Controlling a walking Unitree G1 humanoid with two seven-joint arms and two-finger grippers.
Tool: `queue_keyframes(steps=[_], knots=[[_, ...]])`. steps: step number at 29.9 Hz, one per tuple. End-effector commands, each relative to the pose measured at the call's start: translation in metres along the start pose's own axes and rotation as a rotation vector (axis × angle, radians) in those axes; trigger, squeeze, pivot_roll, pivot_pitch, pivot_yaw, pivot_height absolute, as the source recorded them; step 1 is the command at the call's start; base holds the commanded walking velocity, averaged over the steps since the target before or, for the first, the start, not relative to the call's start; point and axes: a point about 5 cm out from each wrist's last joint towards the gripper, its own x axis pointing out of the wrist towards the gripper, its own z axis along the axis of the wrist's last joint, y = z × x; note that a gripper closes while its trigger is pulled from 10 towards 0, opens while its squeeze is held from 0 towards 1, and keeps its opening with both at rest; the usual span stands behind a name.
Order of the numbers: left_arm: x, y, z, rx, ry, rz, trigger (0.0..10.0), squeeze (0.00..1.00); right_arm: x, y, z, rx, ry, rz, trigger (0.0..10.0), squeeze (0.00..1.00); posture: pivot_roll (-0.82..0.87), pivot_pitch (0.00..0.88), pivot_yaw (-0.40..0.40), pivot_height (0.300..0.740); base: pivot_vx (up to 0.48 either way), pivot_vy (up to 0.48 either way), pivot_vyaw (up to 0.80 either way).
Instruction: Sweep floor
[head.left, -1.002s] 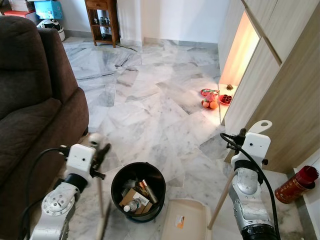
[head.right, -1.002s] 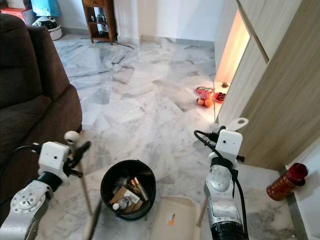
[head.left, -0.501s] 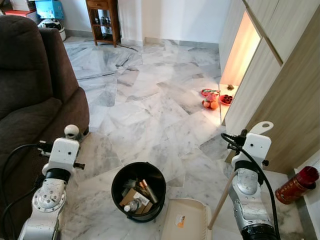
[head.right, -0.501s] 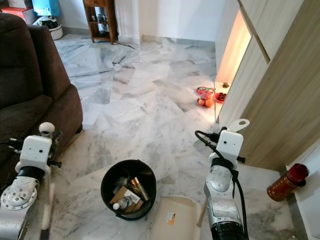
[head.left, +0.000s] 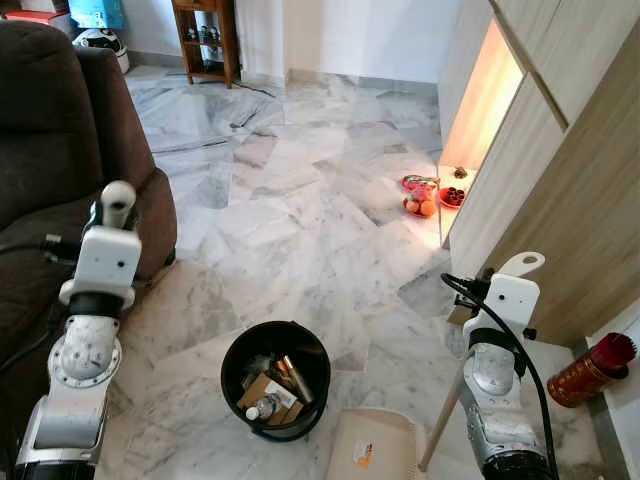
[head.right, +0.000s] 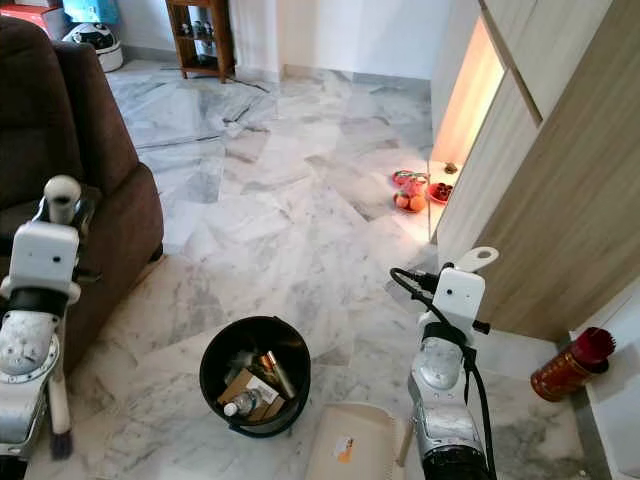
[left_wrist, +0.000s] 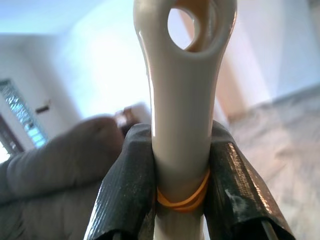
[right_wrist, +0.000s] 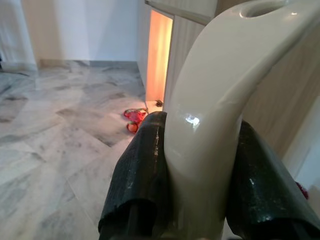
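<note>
swung wide since 1 second ago: left gripper (left_wrist: 177, 192), clamped with both black fingers (left_wrist: 125, 192) around the cream broom handle (left_wrist: 182, 115), now raised out beside the brown sofa (head.left: 60, 130) instead of close by the black bin (head.left: 275, 380). broom handle standing near upright, rounded top (head.left: 118, 196) above the wrist, dark brush end low by the floor in the right eye view (head.right: 60, 440). right gripper (right_wrist: 192, 200) closed on the curved cream dustpan handle (right_wrist: 215, 100), much as before; dustpan tray (head.left: 375, 450) resting on the marble floor (head.left: 300, 220) just beside the bin, long stick (head.left: 445, 415) slanting up to the wrist. bin holding a bottle, cardboard and other litter (head.left: 270, 392). probably the broom drawn back after a stroke, or lifted to reach a new patch by the sofa; no loose dirt discernible on the marble near the pan. elsewhere: red plates of fruit (head.left: 425, 197) by the lit cabinet gap, a red canister (head.left: 590, 368) at the far right.
</note>
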Motion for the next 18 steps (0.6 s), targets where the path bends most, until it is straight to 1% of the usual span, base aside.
queue_keyframes(steps=[1, 2, 4, 5, 6, 7, 8, 10, 11, 14, 18], knots=[[0.011, 0.002, 0.029, -0.039, -0.139, 0.0, 10.0, 0.0, 0.003, -0.001, 0.006, 0.023, -0.032, -0.007, 10.0, 0.0, 0.19, 0.04, -0.034, 0.74, 0.0, 0.0, 0.0], [0.013, 0.001, 0.031, -0.07, -0.141, -0.01, 10.0, 0.0, 0.003, -0.001, 0.006, 0.023, -0.032, -0.007, 10.0, 0.0, 0.19, 0.04, -0.034, 0.74, 0.0, 0.0, 0.0], [0.016, -0.004, 0.034, -0.188, -0.134, -0.044, 10.0, 0.0, 0.003, 0.0, 0.006, 0.026, -0.034, -0.006, 10.0, 0.0, 0.19, 0.039, -0.034, 0.74, 0.0, 0.0, 0.0], [0.017, -0.005, 0.034, -0.227, -0.13, -0.052, 10.0, 0.0, 0.003, 0.001, 0.006, 0.027, -0.035, -0.002, 10.0, 0.0, 0.19, 0.038, -0.033, 0.74, 0.0, 0.0, 0.0], [0.018, -0.007, 0.034, -0.275, -0.118, -0.056, 10.0, 0.0, 0.003, 0.002, 0.006, 0.032, -0.036, 0.004, 10.0, 0.0, 0.19, 0.037, -0.034, 0.74, 0.0, 0.0, 0.0], [0.018, -0.01, 0.033, -0.34, -0.099, -0.065, 10.0, 0.0, 0.003, 0.004, 0.007, 0.042, -0.041, 0.013, 10.0, 0.0, 0.19, 0.037, -0.034, 0.74, 0.0, 0.0, 0.0], [0.017, -0.013, 0.029, -0.358, -0.074, -0.08, 10.0, 0.0, 0.002, 0.006, 0.008, 0.053, -0.047, 0.03, 10.0, 0.0, 0.19, 0.038, -0.034, 0.74, 0.0, 0.0, 0.0], [0.012, -0.017, 0.02, -0.347, -0.032, -0.102, 10.0, 0.0, 0.001, 0.009, 0.008, 0.059, -0.053, 0.048, 10.0, 0.0, 0.18, 0.038, -0.034, 0.74, 0.0, 0.0, 0.0], [0.006, -0.02, 0.012, -0.34, 0.001, -0.108, 10.0, 0.0, 0.0, 0.009, 0.008, 0.069, -0.056, 0.056, 10.0, 0.0, 0.19, 0.04, -0.036, 0.74, 0.0, 0.0, 0.0], [-0.006, -0.023, -0.003, -0.342, 0.071, -0.11, 10.0, 0.0, 0.0, 0.009, 0.008, 0.068, -0.059, 0.062, 10.0, 0.0, 0.19, 0.044, -0.038, 0.74, 0.0, 0.0, 0.0], [-0.018, -0.025, -0.017, -0.336, 0.136, -0.122, 10.0, 0.0, 0.0, 0.008, 0.007, 0.07, -0.062, 0.071, 10.0, 0.0, 0.19, 0.048, -0.041, 0.74, 0.0, 0.0, 0.0]])
